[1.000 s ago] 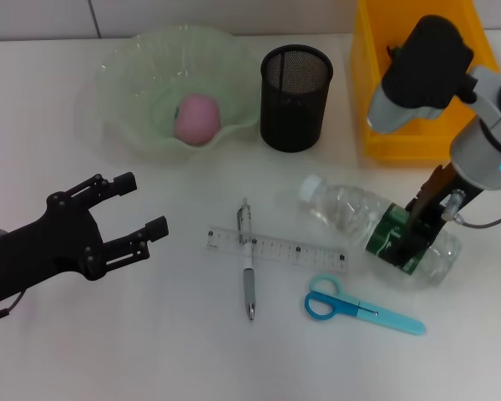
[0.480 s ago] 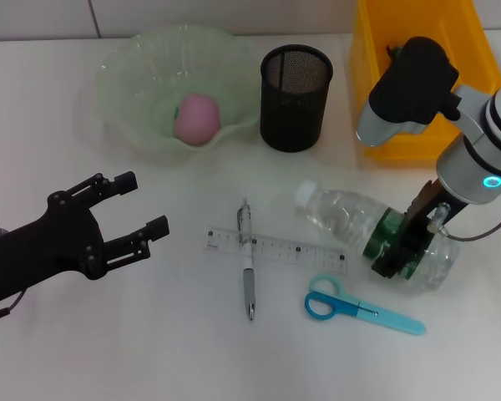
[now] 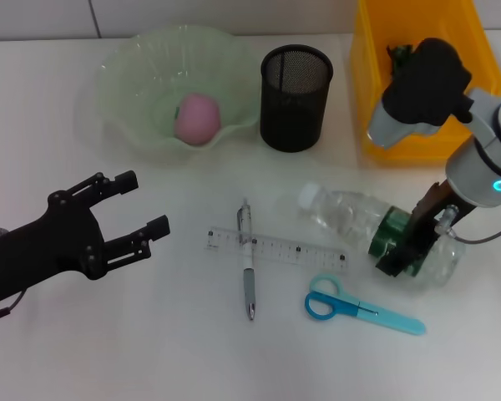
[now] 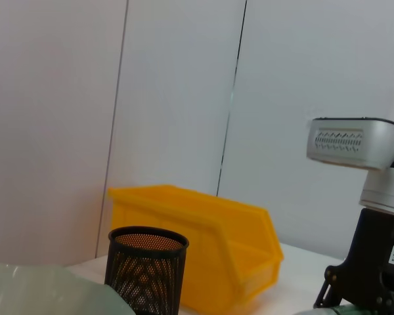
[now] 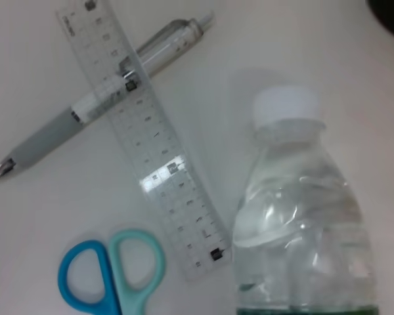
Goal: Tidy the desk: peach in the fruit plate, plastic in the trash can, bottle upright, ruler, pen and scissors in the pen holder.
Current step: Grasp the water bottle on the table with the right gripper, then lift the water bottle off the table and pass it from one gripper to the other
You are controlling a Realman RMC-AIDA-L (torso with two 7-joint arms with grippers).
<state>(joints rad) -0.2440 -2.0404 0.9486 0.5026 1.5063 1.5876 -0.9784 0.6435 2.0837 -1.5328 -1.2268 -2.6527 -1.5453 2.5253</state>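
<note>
The clear bottle (image 3: 351, 213) lies on its side at the right, white cap (image 5: 285, 105) pointing left. My right gripper (image 3: 407, 242) is shut on its green label end. The peach (image 3: 196, 117) rests in the pale green fruit plate (image 3: 142, 75). A clear ruler (image 3: 275, 248) lies across a grey pen (image 3: 248, 280) mid-table, with blue scissors (image 3: 359, 307) in front of them. The black mesh pen holder (image 3: 295, 96) stands behind. A dark bit of plastic (image 3: 398, 54) shows in the yellow bin (image 3: 376, 109). My left gripper (image 3: 127, 214) hovers open at the left.
The right arm's housing (image 3: 422, 83) overhangs the yellow bin. The ruler's end (image 5: 207, 252) lies close to the bottle and the scissor handles (image 5: 111, 269). In the left wrist view, the pen holder (image 4: 146, 269) and bin (image 4: 203, 243) stand before a white wall.
The right arm has shifted slightly and the bottle has turned a little with it, its cap drifting nearer the table's front. The left arm has not moved.
</note>
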